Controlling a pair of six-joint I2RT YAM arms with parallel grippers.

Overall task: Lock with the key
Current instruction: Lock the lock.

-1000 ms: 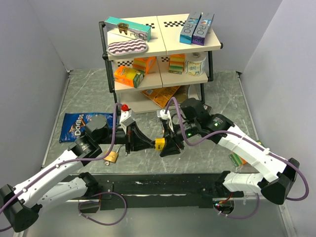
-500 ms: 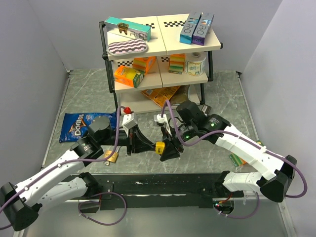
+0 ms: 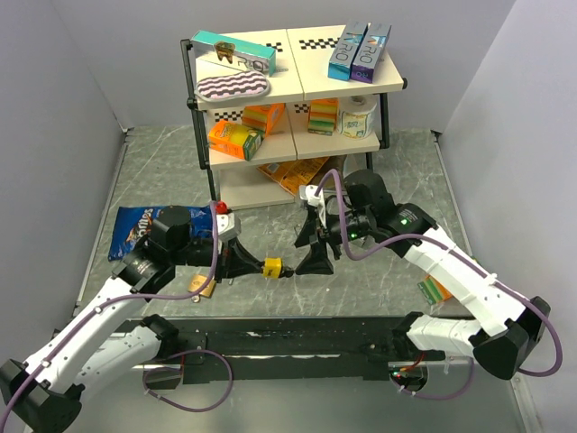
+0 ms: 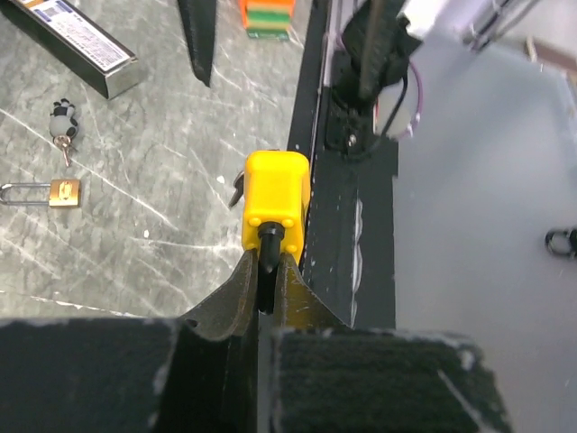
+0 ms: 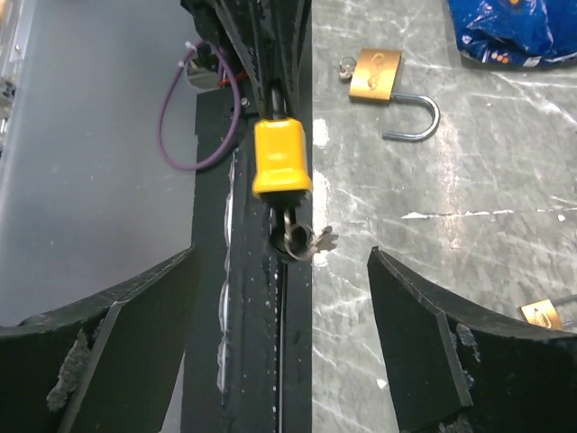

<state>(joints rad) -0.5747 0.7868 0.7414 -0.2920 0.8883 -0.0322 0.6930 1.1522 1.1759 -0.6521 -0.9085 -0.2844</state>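
Pinching the black shackle of the yellow padlock between nearly closed fingers, the left gripper holds it over the black rail at the table's near edge, with the lock body pointing away from the wrist. A small key sits at the body's far end. Just beyond, the right gripper hovers with its fingers spread wide, touching nothing. A brass padlock lies on the marble table beside the left arm, its shackle open. The shelf stands farther back.

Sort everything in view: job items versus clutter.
Job: yellow plastic-cased padlock, gripped by left claw; small metal key at its base; open right claw.
Clutter: open brass padlock; blue crisp bag; stocked cream shelf rack.
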